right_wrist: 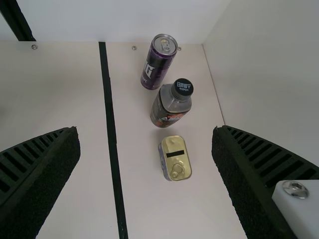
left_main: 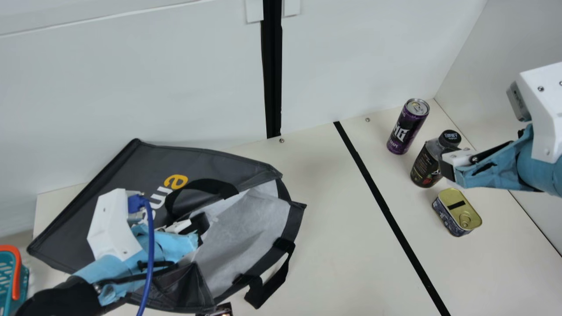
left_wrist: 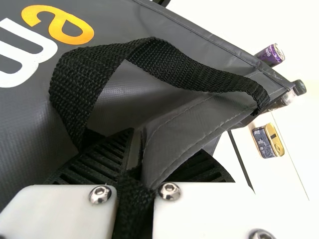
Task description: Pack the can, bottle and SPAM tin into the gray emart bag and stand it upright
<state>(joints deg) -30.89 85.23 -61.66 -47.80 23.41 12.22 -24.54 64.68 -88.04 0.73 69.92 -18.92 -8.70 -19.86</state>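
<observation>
By the left hand [left_wrist: 145,164], the gray emart bag [left_main: 118,180] is pinched at its rim; the right hand [right_wrist: 144,132] is spread wide. Beyond, on the bench [left_main: 333,245], are seen SPAM tin [left_main: 457,213], bottle [left_main: 425,166] and can [left_main: 407,128]. If only one side is pulled, the soft mouth may be folded shut.

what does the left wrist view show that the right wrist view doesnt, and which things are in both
Left wrist view: the gray emart bag, its black strap, and the left gripper, shut on some of the bag's fabric.
Right wrist view: the right gripper, open.
Both: the can, the bottle, the SPAM tin and the table's black line.
</observation>
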